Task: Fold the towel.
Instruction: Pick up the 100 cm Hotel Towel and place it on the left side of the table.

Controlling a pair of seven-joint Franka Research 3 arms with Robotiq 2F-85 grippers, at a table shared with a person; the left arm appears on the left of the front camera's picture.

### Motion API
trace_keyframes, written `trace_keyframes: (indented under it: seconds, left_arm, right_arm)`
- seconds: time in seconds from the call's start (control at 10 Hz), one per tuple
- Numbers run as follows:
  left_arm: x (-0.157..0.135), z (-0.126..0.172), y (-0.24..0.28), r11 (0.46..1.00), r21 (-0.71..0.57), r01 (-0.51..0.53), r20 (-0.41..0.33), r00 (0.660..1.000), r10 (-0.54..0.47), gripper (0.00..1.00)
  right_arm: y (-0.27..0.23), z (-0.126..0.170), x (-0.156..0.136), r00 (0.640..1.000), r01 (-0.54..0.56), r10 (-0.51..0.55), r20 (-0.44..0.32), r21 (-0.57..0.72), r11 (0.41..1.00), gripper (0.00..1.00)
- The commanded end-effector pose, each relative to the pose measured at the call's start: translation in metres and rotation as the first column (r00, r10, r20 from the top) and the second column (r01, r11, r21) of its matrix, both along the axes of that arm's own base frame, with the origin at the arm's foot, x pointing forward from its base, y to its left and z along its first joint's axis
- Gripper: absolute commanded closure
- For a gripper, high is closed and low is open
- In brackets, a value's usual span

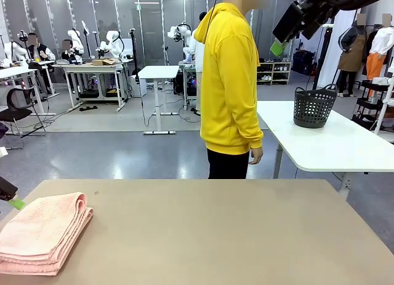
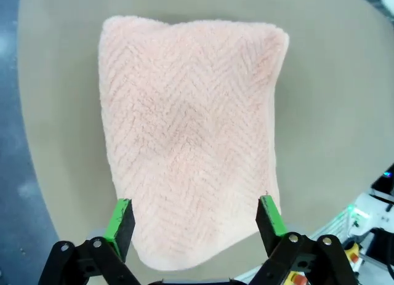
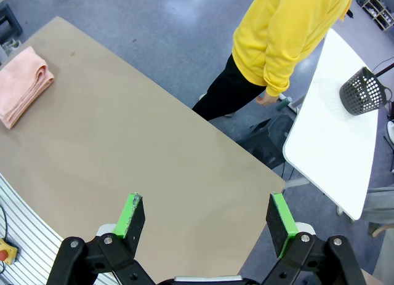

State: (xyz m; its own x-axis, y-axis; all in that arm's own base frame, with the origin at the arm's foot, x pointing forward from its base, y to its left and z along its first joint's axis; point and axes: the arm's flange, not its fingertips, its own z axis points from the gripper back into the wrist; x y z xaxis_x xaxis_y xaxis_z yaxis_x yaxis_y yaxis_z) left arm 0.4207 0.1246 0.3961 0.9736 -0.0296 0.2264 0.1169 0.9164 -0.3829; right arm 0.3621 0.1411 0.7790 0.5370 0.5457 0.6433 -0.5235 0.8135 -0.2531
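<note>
The salmon-pink towel [image 1: 42, 232] lies folded into a thick stack of layers at the table's near left corner, its rounded fold facing right. In the left wrist view the towel [image 2: 191, 131] sits straight below my left gripper [image 2: 196, 226]. That gripper hovers above it, open, with its green pads [image 2: 120, 223] on either side of the near edge and nothing between them. My right gripper [image 3: 206, 218] hangs open high over the table's right half, holding nothing. From there the towel [image 3: 23, 82] shows far off at the upper left.
A person in a yellow hoodie [image 1: 231, 82] stands at the far side of the tan table [image 1: 215, 236], hands down. A dark perforated basket [image 1: 314, 106] stands on a white table [image 1: 332, 143] behind on the right.
</note>
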Motion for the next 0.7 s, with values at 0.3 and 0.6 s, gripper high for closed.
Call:
trace_keyframes:
  seconds: [0.3,0.6]
  left_arm:
    - [-0.007,0.006,-0.007,1.0,0.015,-0.015,0.003,1.0,0.015,0.0]
    - [-0.007,0.006,-0.007,1.0,0.015,-0.015,0.003,1.0,0.015,0.0]
  right_arm:
    - [0.0,0.0,0.0,1.0,0.01,-0.01,-0.004,-0.005,1.0,0.0]
    - [0.0,0.0,0.0,1.0,0.01,-0.01,-0.004,-0.005,1.0,0.0]
